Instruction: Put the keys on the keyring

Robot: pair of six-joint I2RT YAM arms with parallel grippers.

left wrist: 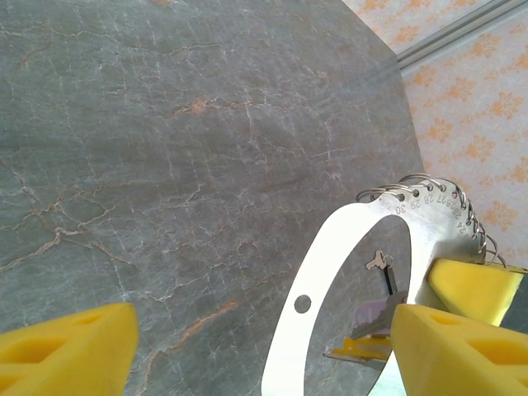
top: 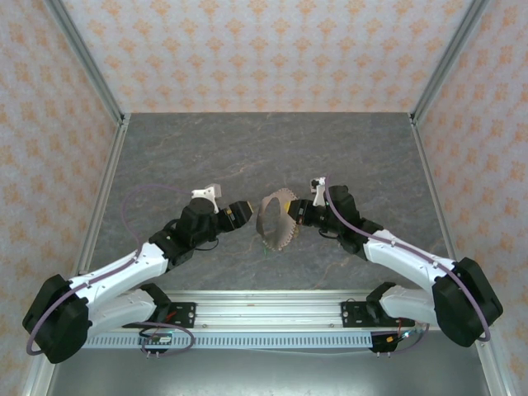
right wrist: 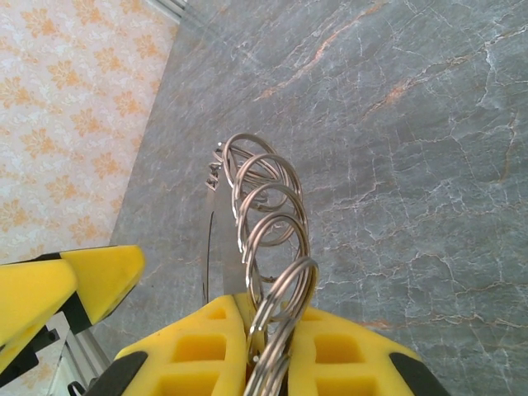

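Top external view, items listed left to right across the grey marbled table [top: 206, 157].

1. Left arm, white with black joints, a purple cable [top: 132, 206] looped along it. It reaches in from the near left corner.
2. Left gripper [top: 241, 213]: fingers apart, nothing between them, tip just beside the left edge of the keyring. On the left wrist camera its yellow fingers [left wrist: 70, 346] stand wide, one at each lower corner.
3. Keyring [top: 276, 221]: held up off the table at centre, standing on edge between the two grippers. The left wrist camera shows it as a flat silver hoop [left wrist: 346, 247] with numbered holes and small wire loops along its rim.
4. Keys: a green-headed key [top: 266, 246] hangs at the keyring's lower edge. Through the hoop's opening a yellow-headed key [left wrist: 359, 351] shows, low down. Whether either is threaded on a loop, I cannot tell.
5. Right gripper [top: 297, 213]: clamped on the keyring's right side. On the right wrist camera the yellow pads [right wrist: 206, 346] are pressed together on the row of wire loops [right wrist: 268, 223].
6. Right arm, reaching in from the near right corner.
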